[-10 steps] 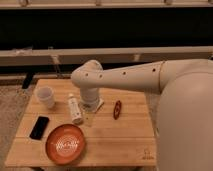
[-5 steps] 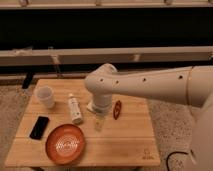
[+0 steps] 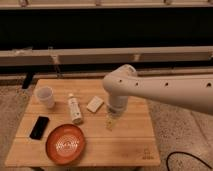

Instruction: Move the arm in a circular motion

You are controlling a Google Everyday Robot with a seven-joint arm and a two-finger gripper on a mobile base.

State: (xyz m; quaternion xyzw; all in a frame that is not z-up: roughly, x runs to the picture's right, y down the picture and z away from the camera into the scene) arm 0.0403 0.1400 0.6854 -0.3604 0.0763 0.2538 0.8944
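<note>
- While the white arm (image 3: 165,90) reaches in from the right edge of the view, its elbow bends above the middle of the wooden table (image 3: 125,145) and the wrist points straight down.
- The gripper (image 3: 112,121) hangs just under the wrist, low over the table's centre, slightly toward the right edge; whether its jaws are released or clenched cannot be told.
- A small pale block (image 3: 95,104) lies just left of the wrist, toward the far edge.
- A white bottle (image 3: 74,109) lies on its side left of the block, running from far edge toward near edge.
- A white cup (image 3: 45,96) stands upright near the far left corner.
- A black phone (image 3: 39,127) lies flat by the left edge.
- An orange bowl (image 3: 65,144) sits near the front edge, left of centre, close beside the phone.
</note>
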